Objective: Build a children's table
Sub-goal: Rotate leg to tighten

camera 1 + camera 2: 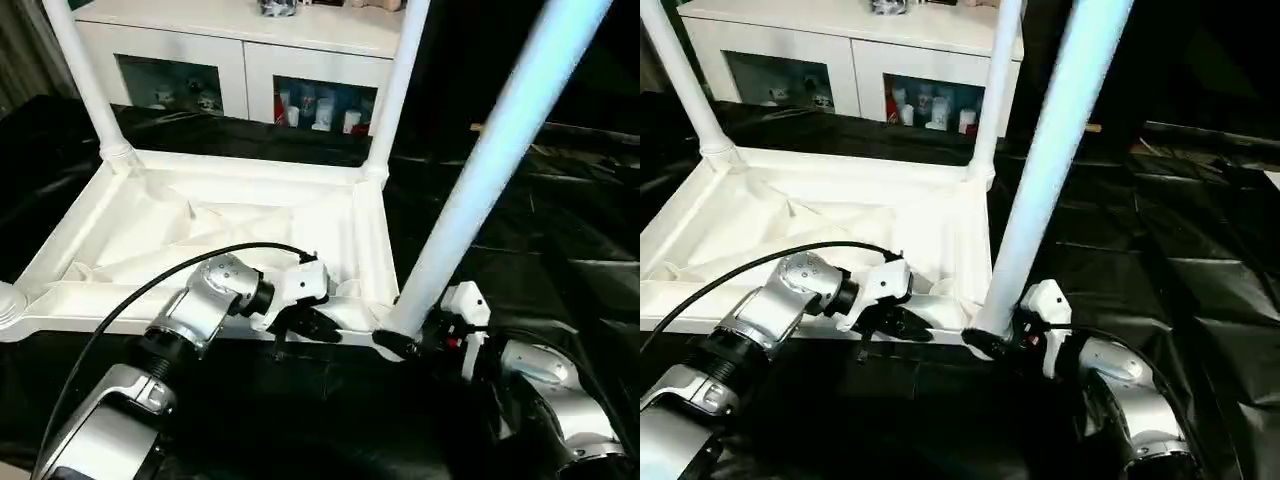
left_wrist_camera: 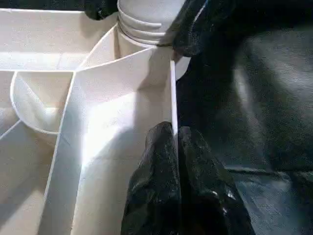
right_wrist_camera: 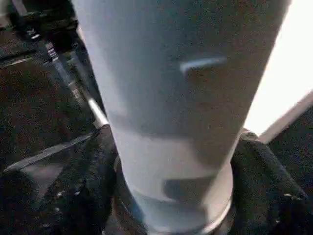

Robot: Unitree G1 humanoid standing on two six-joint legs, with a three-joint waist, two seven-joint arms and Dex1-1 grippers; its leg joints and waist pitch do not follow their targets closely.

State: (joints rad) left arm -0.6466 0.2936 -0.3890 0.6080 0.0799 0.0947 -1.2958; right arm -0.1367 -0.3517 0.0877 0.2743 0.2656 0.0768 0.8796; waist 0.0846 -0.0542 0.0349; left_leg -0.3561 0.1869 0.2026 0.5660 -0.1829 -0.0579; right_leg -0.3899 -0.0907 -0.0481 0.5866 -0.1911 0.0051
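Right tool [image 1: 400, 335] clasps leg [image 1: 480, 170] base, top cropped | left tool [image 1: 310, 325] pinches children's table [image 1: 200, 230] rim

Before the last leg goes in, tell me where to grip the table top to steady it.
Grip the near rim of the upturned table top from the robot's side, one finger each side of the wall: it is thin and upright, with bare stretches. The left gripper is already shut on it there; the right gripper brackets the near-right leg.
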